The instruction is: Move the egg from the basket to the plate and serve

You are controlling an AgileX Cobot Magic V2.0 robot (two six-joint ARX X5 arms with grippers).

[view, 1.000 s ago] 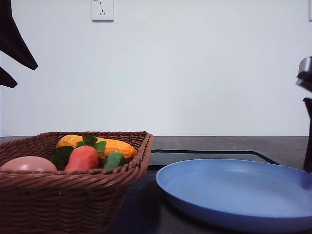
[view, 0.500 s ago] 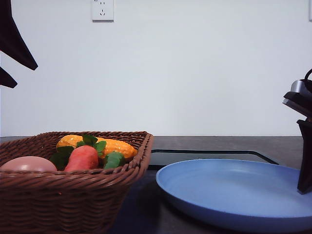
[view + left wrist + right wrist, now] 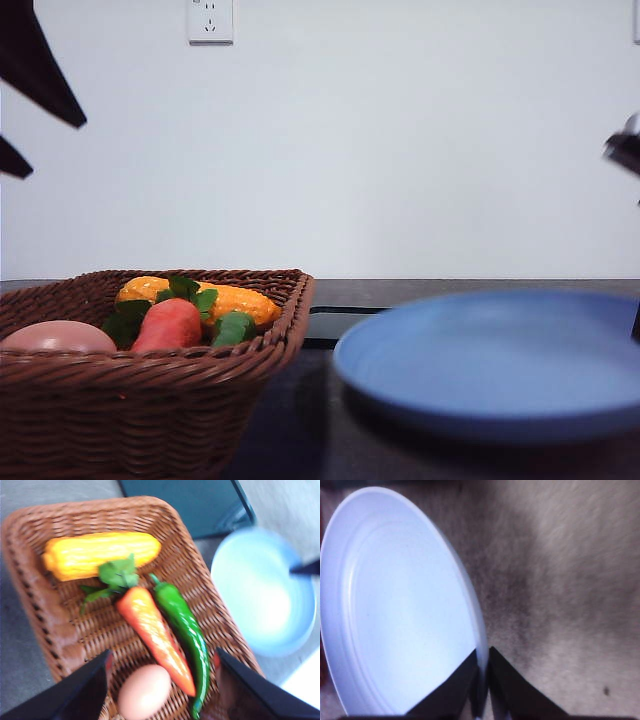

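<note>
The pinkish egg (image 3: 55, 335) (image 3: 144, 691) lies in the near end of the brown wicker basket (image 3: 150, 400) (image 3: 200, 585), beside an orange carrot toy (image 3: 152, 630). My left gripper (image 3: 163, 655) (image 3: 35, 125) hovers open above the basket, and the egg sits between its dark fingers (image 3: 75, 695) in the left wrist view. The light blue plate (image 3: 500, 360) (image 3: 395, 605) is off the table and blurred. My right gripper (image 3: 482, 680) is shut on its rim at the right edge.
In the basket a yellow corn cob (image 3: 100, 552) and a green pepper (image 3: 185, 630) lie with the carrot. A flat black tray (image 3: 330, 325) (image 3: 185, 505) lies behind the plate on the dark table. My right arm (image 3: 625, 150) shows at the far right edge.
The plate has risen off the table and its far edge has come up. My right arm has moved up and right. The left fingers have shifted slightly.
</note>
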